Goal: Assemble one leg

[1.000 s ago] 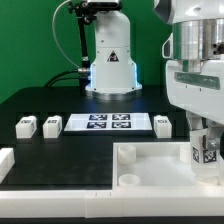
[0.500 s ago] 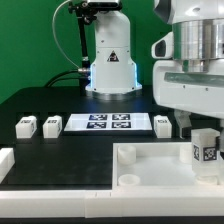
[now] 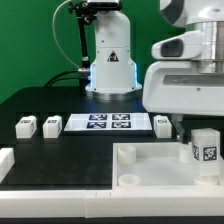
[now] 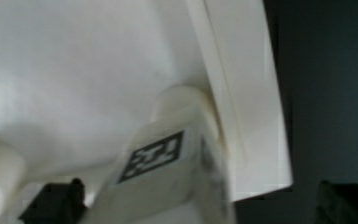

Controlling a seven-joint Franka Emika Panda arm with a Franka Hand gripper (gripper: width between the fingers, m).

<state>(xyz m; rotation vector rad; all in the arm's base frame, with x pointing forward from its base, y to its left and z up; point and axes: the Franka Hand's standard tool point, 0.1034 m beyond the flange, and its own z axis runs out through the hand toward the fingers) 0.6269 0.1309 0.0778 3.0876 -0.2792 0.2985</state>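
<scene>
A leg (image 3: 205, 148), a small white block with a black-and-white marker, stands upright in the corner of the large white tray (image 3: 150, 160) at the exterior view's right. My gripper (image 3: 200, 120) hangs just above it, the wide white hand filling the upper right. In the wrist view the leg (image 4: 158, 150) lies between my two dark fingertips (image 4: 60, 200), which stand apart and do not grip it; the gripper (image 4: 202, 205) is open. Three more legs (image 3: 26, 126) (image 3: 51, 125) (image 3: 163, 123) sit on the black table.
The marker board (image 3: 108, 123) lies flat between the loose legs. The arm's base (image 3: 110, 60) stands behind it. A round socket (image 3: 128, 181) shows in the tray's near corner. A white part (image 3: 5, 160) lies at the left edge.
My gripper has let go of the leg. The leg stays standing in the tray corner.
</scene>
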